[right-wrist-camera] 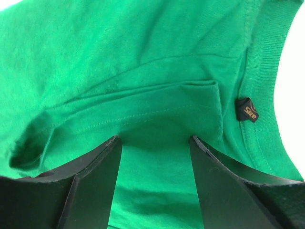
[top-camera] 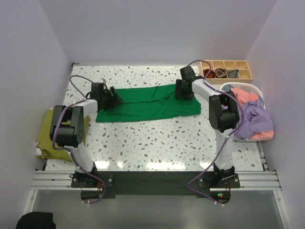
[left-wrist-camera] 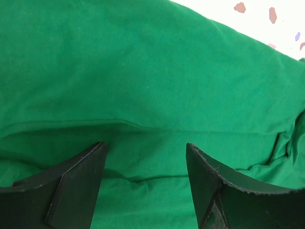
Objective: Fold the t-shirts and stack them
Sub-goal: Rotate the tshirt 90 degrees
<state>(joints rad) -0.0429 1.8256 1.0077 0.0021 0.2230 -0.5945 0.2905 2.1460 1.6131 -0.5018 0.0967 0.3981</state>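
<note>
A bright green t-shirt (top-camera: pixel 147 104) lies folded lengthwise into a long band across the far middle of the table. My left gripper (top-camera: pixel 114 97) is open just above its left end; green cloth (left-wrist-camera: pixel 143 95) fills the left wrist view between the fingers (left-wrist-camera: pixel 81 186). My right gripper (top-camera: pixel 182 90) is open over the shirt's right end, by the collar and its black size tag (right-wrist-camera: pixel 247 110). An olive-yellow shirt (top-camera: pixel 47 133) lies at the table's left edge. Coral-pink (top-camera: pixel 245 97), lavender (top-camera: pixel 255 119) and blue (top-camera: pixel 228 88) shirts lie in the basket.
A white slatted basket (top-camera: pixel 248 88) stands at the right edge. A wooden divided tray (top-camera: pixel 228 70) with small dark fabric pieces sits at the back right. White walls close in the table on three sides.
</note>
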